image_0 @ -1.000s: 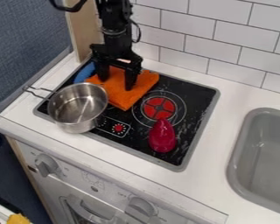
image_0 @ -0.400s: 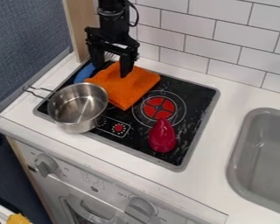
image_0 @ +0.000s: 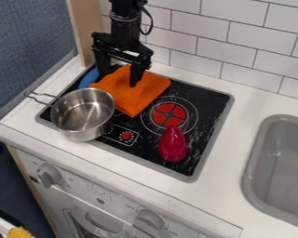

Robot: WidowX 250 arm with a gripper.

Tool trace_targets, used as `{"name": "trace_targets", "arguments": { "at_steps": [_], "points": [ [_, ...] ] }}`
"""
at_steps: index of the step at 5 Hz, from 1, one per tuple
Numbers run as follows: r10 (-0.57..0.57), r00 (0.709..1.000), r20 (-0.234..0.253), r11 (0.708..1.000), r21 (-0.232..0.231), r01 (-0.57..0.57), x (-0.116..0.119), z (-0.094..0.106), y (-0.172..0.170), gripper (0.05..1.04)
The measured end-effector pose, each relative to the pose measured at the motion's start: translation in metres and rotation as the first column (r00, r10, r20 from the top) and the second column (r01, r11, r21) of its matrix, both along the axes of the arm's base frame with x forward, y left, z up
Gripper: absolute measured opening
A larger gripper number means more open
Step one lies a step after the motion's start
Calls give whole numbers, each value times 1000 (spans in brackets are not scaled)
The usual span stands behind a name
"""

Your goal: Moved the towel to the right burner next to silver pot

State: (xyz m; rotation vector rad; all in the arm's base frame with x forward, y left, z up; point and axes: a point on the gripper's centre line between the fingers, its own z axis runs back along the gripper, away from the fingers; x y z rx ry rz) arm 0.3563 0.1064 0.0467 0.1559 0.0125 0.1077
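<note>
The black gripper [image_0: 119, 79] hangs over the back left of the stove, its two fingers wide apart and open above the back part of the orange towel [image_0: 134, 95]. That towel lies on the black stovetop, just right of and behind the silver pot [image_0: 83, 114]. The pot stands at the stove's left side with its handle pointing left. To the right of the towel is a burner with a red centre [image_0: 168, 114], uncovered.
A dark pink toy [image_0: 172, 145] lies in front of the red burner. A blue object [image_0: 90, 78] sits behind the pot, left of the towel. The grey sink [image_0: 282, 162] is at the right, and a tiled wall [image_0: 239, 42] runs along the back.
The gripper has risen a little from the towel, then come slightly lower again. The towel's back edge now stands a bit higher; the pot and pink toy have kept their places.
</note>
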Motion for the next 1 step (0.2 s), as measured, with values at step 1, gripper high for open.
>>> {"name": "trace_targets", "arguments": {
  "at_steps": [1],
  "points": [
    [0,1000,1,1000,0,0,0,0,0,1001]
  ]
}}
